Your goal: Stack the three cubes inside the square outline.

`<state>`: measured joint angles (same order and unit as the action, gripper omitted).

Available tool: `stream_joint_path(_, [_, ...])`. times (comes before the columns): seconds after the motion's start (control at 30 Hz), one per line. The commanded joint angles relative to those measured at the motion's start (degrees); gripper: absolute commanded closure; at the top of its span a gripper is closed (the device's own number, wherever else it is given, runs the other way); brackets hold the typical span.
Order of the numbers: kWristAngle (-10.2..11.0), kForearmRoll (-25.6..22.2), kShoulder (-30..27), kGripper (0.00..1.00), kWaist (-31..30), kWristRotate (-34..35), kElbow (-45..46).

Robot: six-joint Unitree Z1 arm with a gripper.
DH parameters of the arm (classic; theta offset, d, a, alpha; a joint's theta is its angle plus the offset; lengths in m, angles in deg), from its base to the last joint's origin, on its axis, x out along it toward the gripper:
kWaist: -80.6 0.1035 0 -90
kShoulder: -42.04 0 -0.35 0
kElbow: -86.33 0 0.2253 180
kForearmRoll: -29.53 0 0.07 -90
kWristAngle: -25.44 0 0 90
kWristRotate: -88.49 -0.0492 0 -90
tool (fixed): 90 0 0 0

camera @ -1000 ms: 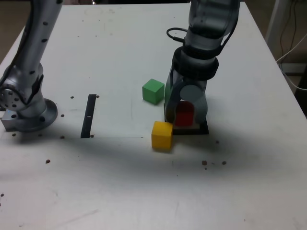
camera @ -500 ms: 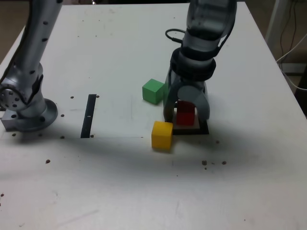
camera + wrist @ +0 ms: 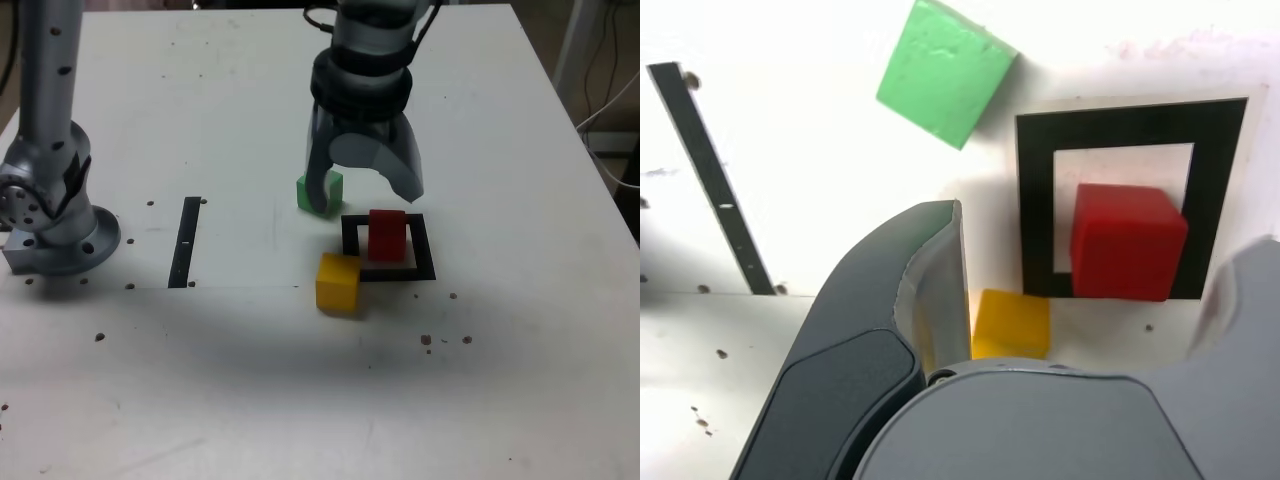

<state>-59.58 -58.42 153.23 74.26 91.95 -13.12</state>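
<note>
Exterior view, gripper [image 3: 363, 195]: hangs above the table with jaws spread apart and nothing between them; one fingertip stands in front of the green cube [image 3: 329, 190].
Exterior view, red cube [image 3: 387, 235]: sits free inside the square outline [image 3: 350, 236], toward the side nearer the exterior view's right.
Exterior view, yellow cube [image 3: 338, 282]: on the table just outside the outline's near corner, at the exterior view's left of it.
Exterior view, count: one red, one yellow, one green cube; one outline; one straight black strip [image 3: 185, 241].
Wrist view, gripper [image 3: 1090, 300]: jaws released, empty; the red cube [image 3: 1125, 241] shows between them, far below.
Wrist view, outline [image 3: 1035, 190]: the red cube overlaps one inner edge, not centred.
Wrist view, others: green cube [image 3: 944, 70] tilted beside the outline; yellow cube [image 3: 1011, 323] partly hidden by a finger.
Step in hand, judged: fetching a second cube. Align the jaws square with its faces, descend straight, then centre it on the red.
</note>
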Motion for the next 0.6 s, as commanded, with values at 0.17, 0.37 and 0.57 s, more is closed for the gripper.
stream_joint_path(0.17, [-2.5, -0.2, -1.8, 0.00, -5.9, 3.1, 2.0])
stream_joint_path(0.37, [-4.1, 0.5, -1.7, 0.01, -9.8, 5.3, 2.9])
stream_joint_path(0.57, [-5.2, 1.8, -1.0, 0.01, -11.0, 5.7, 4.1])
